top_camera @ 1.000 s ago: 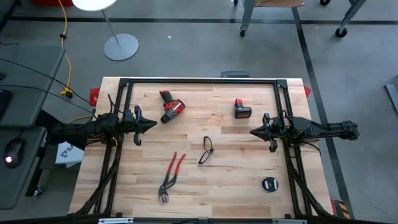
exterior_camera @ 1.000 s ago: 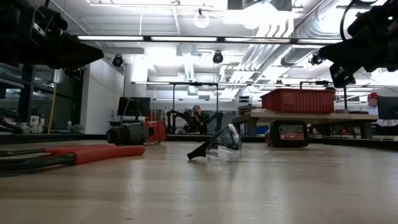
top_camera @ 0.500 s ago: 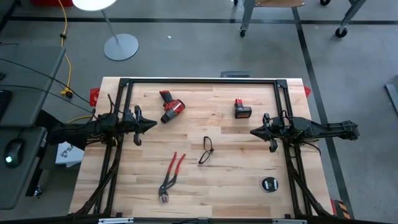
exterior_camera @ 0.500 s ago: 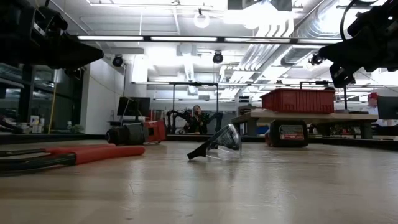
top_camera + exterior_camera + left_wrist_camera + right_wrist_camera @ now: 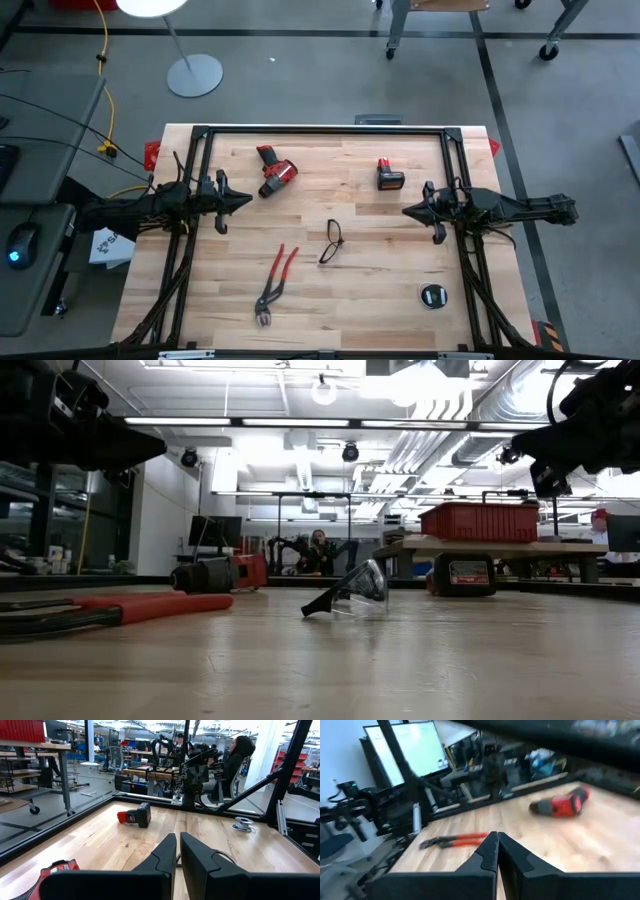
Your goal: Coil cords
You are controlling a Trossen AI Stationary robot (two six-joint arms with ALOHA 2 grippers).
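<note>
Spool (image 5: pixel 433 296) sits near surface's (image 5: pixel 380 300) right front corner; cord not visible, presumably wound inside. Likely light, limp, slippery: pinch the spool rim. My left tool (image 5: pixel 246 201) and right tool (image 5: pixel 408 211) hover, both closed, empty.

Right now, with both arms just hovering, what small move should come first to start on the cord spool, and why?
Probably swing the right gripper toward the small black spool and open it. The spool lies untouched on that arm's side, both grippers are shut and empty, and the left gripper hangs farther away.
</note>
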